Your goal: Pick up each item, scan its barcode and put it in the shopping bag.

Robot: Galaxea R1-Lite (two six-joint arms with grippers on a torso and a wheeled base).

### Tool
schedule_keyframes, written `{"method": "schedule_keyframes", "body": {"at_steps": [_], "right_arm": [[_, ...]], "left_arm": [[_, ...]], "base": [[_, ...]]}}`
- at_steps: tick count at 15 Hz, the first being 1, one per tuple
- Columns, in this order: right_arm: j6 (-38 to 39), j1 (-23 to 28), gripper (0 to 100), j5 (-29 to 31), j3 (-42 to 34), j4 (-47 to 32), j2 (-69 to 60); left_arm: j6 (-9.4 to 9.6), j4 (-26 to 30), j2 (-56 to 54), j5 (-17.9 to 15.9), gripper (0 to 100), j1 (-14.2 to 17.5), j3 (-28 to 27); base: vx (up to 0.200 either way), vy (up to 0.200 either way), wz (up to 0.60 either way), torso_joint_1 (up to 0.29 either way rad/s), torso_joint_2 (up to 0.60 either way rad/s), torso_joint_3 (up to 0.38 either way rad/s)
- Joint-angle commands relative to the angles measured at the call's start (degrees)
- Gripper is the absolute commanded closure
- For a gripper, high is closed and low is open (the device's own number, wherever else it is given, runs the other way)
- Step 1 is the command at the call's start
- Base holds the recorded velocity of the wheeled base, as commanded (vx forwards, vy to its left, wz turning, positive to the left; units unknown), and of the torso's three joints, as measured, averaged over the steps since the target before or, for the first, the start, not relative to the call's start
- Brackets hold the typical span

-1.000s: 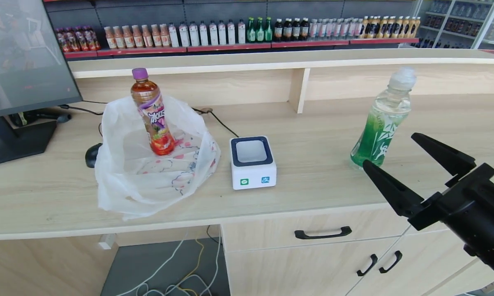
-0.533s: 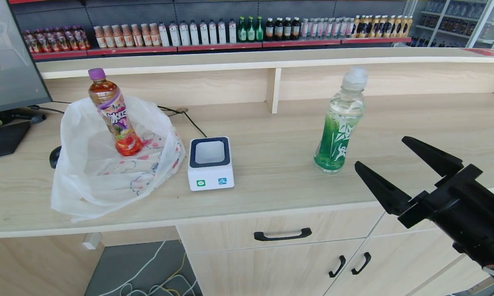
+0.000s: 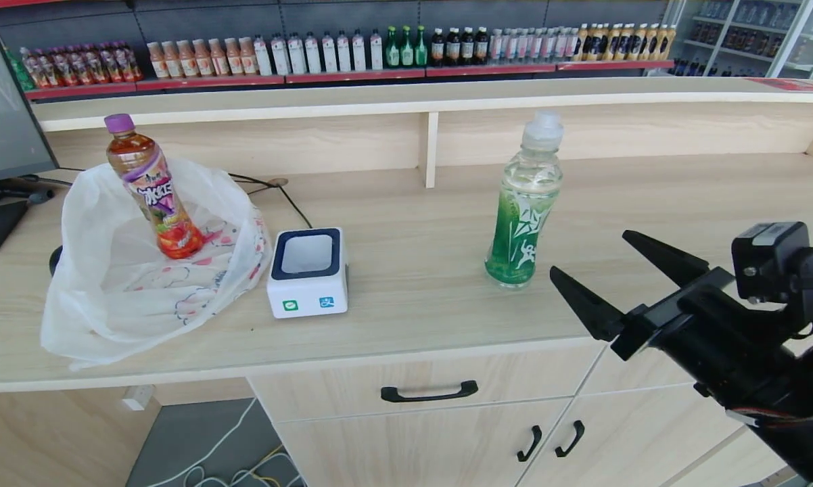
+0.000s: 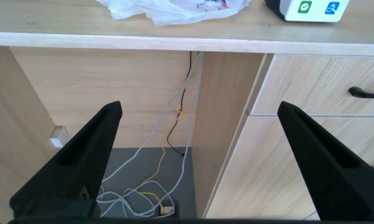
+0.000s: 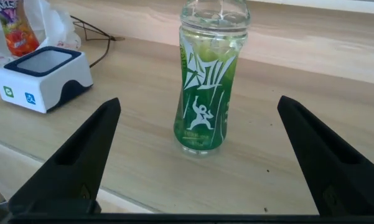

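Note:
A green-labelled bottle (image 3: 523, 203) with a clear cap stands upright on the wooden counter (image 3: 406, 270), also seen close up as the green bottle (image 5: 206, 81). My right gripper (image 3: 613, 277) is open, just off the counter's front edge, right of the bottle and apart from it; the right gripper (image 5: 199, 162) frames the bottle between its fingers. A white barcode scanner (image 3: 308, 272) sits mid-counter. A white shopping bag (image 3: 129, 277) lies at the left with a purple-capped tea bottle (image 3: 151, 188) standing in it. My left gripper (image 4: 199, 162) is open in front of the counter, facing cables.
A monitor (image 3: 1, 108) stands at the far left with cables behind the bag. A raised shelf and a divider (image 3: 431, 149) back the counter. Drawers with black handles (image 3: 429, 392) sit under it. Shelves of drinks (image 3: 379, 51) line the back wall.
The head camera has swung right, shifting everything leftward in the picture. My right gripper has tilted flatter and come closer to the green bottle, still open.

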State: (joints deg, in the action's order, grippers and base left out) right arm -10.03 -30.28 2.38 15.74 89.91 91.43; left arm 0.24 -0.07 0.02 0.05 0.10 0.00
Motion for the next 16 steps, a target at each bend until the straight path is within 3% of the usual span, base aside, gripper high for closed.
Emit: {"method": "schedule_keyframes", "body": {"at_steps": [1, 5, 16], "right_arm": [[-0.1, 0.3, 0, 0.7, 1.8, 0.1, 3.1], [0.4, 1.7, 0, 3.4, 9.6, 0.1, 9.9], [0.9, 2.6, 0, 3.5, 19.2, 0.1, 17.6]], "left_arm": [[0.02, 0.0, 0.0, 0.0, 0, 0.0, 0.0], [0.02, 0.0, 0.0, 0.0, 0, 0.0, 0.0], [0.02, 0.0, 0.0, 0.0, 0, 0.0, 0.0]], "base": [[0.0, 0.0, 0.0, 0.0, 0.0, 0.0], [0.0, 0.0, 0.0, 0.0, 0.0, 0.0], [0.0, 0.0, 0.0, 0.0, 0.0, 0.0]]}}
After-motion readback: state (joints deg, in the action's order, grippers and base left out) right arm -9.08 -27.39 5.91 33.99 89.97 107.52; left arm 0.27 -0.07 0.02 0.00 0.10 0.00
